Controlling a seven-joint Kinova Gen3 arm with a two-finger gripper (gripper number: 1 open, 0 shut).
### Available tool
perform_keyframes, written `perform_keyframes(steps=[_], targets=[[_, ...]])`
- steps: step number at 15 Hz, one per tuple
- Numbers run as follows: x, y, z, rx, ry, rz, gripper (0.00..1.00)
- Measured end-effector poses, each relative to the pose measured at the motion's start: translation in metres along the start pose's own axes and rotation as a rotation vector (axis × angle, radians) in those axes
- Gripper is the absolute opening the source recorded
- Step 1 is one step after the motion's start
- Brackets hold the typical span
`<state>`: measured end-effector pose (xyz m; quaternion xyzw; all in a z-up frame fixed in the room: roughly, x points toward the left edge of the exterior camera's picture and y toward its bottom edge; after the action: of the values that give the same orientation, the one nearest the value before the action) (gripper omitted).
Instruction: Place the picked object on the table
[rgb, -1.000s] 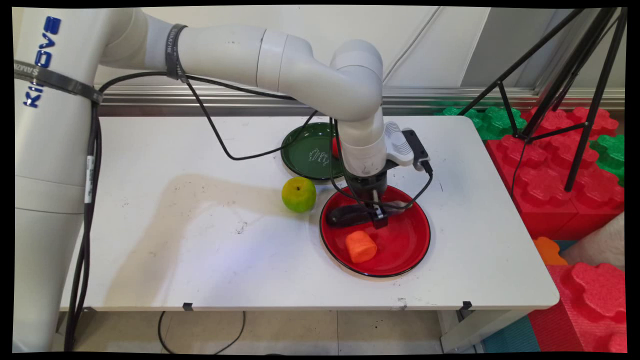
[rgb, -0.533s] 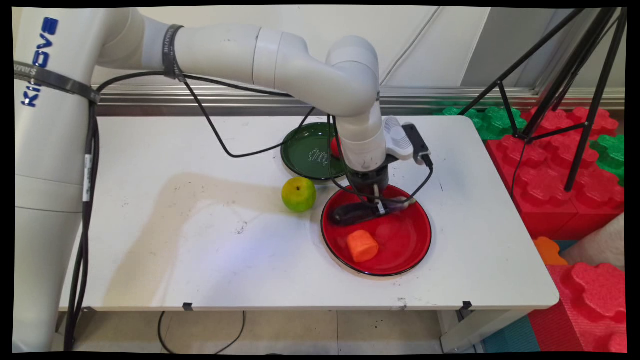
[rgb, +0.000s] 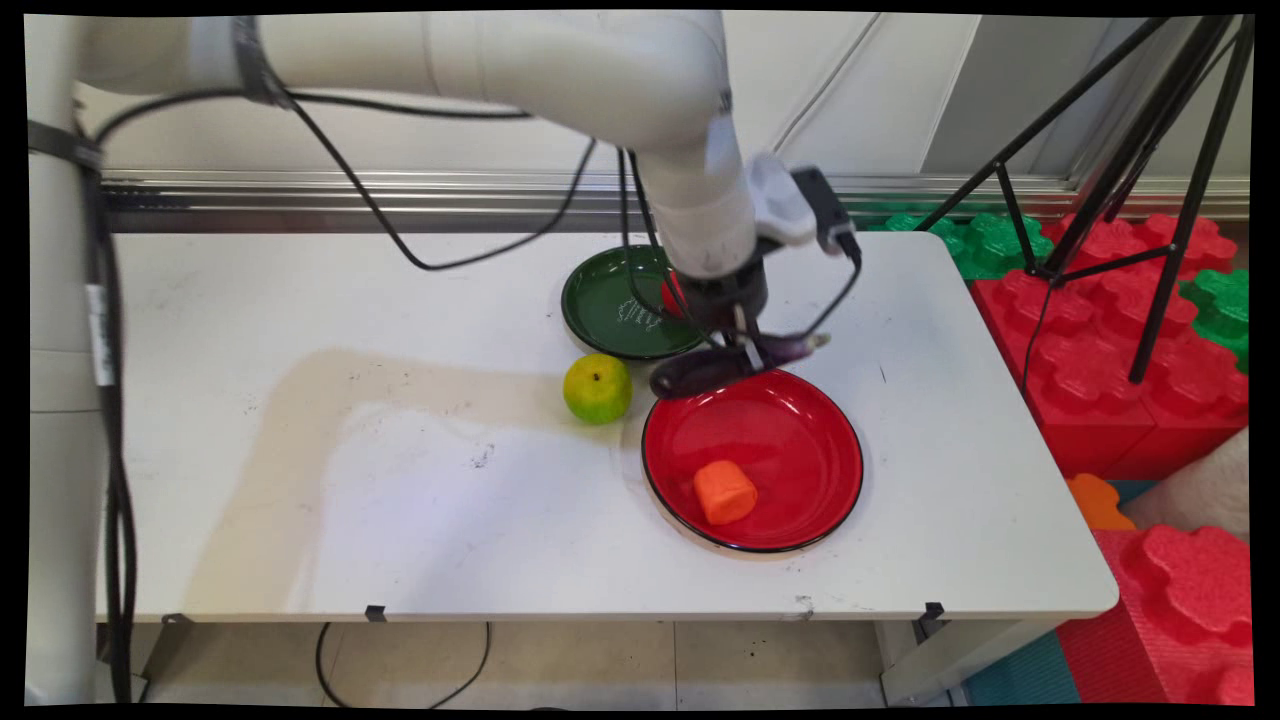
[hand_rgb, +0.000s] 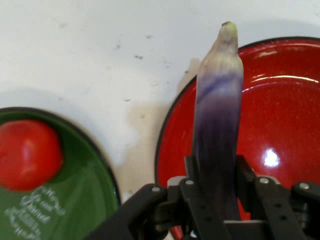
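With the gripper (rgb: 745, 350) clamped across the middle of the purple eggplant (rgb: 715, 365), held aloft over the far rim of the red plate (rgb: 800, 505), we judge that the smooth, tapered skin could slip between the fingers (hand_rgb: 192, 175).

the gripper (hand_rgb: 215, 200) is cut off by the hand view's bottom edge, so the dark end of the eggplant (hand_rgb: 218, 120) is hidden. the green plate (hand_rgb: 75, 200) runs off at 7 o'clock. in the main view the arm covers most of the red tomato (rgb: 670, 298).
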<state>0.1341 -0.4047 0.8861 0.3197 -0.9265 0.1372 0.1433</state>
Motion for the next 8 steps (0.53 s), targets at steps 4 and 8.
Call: perform_keyframes(steps=[4, 8], targets=[[-0.017, -0.012, -0.051, 0.032, 0.025, -0.046, 0.00], [-0.044, -0.026, -0.084, 0.053, 0.033, -0.105, 0.00]])
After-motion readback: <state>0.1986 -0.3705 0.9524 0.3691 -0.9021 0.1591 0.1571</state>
